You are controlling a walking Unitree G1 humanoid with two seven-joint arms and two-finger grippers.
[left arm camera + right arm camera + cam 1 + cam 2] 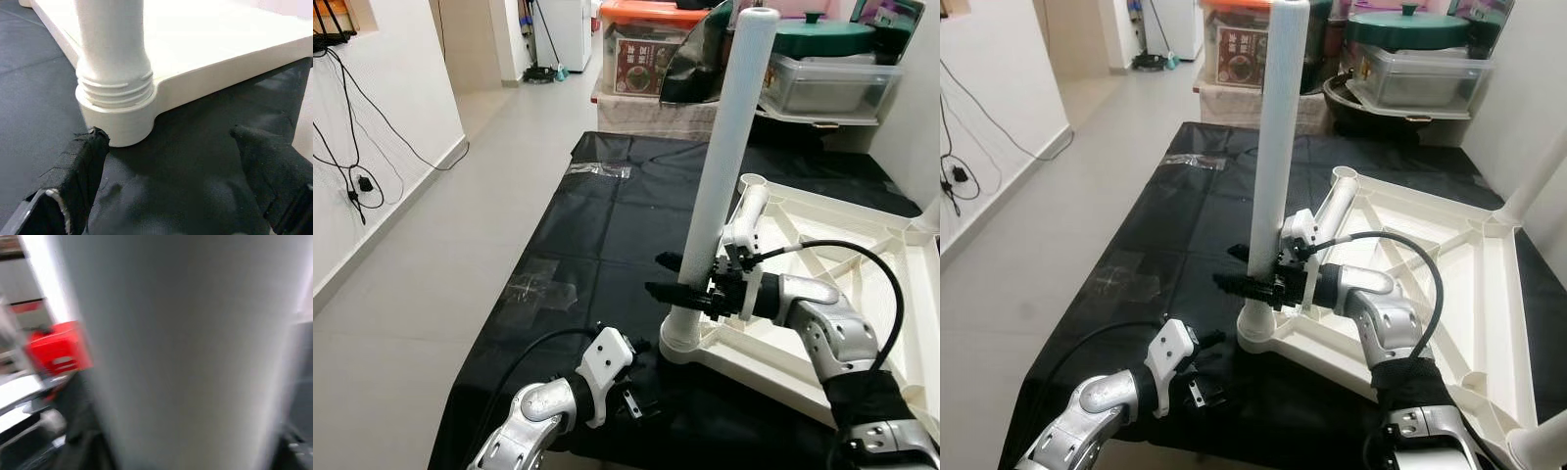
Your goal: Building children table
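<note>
Tiled hallway floor, a black sheet (607, 225) spread over a table, white wall with dangling cables to the robot's left, stacked storage boxes (651, 49) at the far end. Right gripper (677, 277) reaches in from the right across the upturned white tabletop (822, 284), its two black fingers clasped on either side of the standing table leg (729, 157), low on the shaft and a little above the socket. The leg rises nearly upright with a slight tilt, its foot seated in the corner socket (683, 343) of the tabletop; the left wrist view shows thread ridges at the joint, just above the socket collar. The right wrist view is close against the pale leg and blurred, with a red box at the edge. Left gripper (166, 147) sits low on the black sheet just beside the same corner, fingers spread apart and grasping nothing; one fingertip (95, 139) lies very near the socket base, contact uncertain. A second leg (1538, 176) stands at the far right corner of the tabletop.
</note>
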